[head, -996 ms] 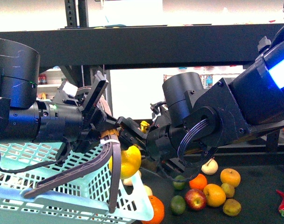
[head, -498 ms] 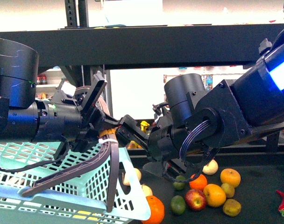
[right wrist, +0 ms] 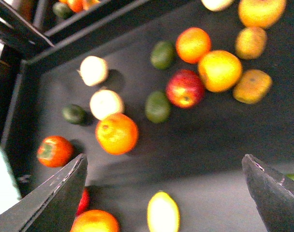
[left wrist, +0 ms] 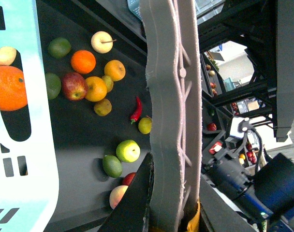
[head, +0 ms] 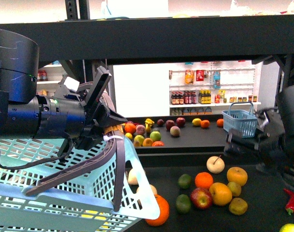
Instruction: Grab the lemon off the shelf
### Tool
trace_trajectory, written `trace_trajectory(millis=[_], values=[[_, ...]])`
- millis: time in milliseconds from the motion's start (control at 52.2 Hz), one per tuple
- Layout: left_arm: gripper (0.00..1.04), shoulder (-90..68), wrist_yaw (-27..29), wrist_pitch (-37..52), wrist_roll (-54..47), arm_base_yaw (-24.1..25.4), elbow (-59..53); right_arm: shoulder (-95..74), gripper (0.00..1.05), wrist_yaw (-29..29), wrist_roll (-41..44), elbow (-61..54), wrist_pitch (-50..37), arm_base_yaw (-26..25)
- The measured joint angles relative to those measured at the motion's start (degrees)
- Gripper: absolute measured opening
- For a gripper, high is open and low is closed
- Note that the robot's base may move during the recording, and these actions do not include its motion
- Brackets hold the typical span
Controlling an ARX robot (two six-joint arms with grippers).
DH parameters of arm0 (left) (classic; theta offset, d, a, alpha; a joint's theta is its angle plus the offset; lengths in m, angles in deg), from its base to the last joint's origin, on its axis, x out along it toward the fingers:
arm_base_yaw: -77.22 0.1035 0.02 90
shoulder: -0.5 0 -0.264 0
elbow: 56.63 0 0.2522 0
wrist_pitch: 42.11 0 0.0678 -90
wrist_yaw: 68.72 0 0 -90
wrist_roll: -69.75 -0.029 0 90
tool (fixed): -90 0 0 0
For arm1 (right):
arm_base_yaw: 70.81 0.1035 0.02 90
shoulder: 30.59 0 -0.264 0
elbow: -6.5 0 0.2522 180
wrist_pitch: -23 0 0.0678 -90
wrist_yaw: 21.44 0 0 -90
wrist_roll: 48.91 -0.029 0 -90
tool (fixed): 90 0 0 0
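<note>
Right gripper (right wrist: 163,155) gapes wide, empty, over the shelf (right wrist: 210,159), where the likely lemon (right wrist: 163,212), a blurred yellow oval, lies; it should straddle the narrow waist squarely. Left gripper (head: 106,128) clamps the basket handle (head: 119,179).

The black shelf (head: 263,220) tray holds loose fruit: oranges (head: 203,180), a red apple (head: 201,197), limes (head: 183,203), and a red chili (head: 290,200) near its right edge.
</note>
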Motion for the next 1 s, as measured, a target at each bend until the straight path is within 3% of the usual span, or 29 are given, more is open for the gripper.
trace_trajectory(millis=[287, 536, 996], values=[[0.11, 0.0, -0.22, 0.0, 0.04, -0.04, 0.0, -16.09, 0.97, 2.45, 3.28, -1.29, -1.42, 5.33], [0.11, 0.0, -0.02, 0.0, 0.02, -0.04, 0.0, -25.99, 0.97, 5.44, 3.89, 8.31, 1.51, 9.97], [0.11, 0.0, -0.09, 0.0, 0.02, -0.04, 0.0, -35.76, 0.97, 9.86, 5.18, 21.7, 8.83, 13.97]])
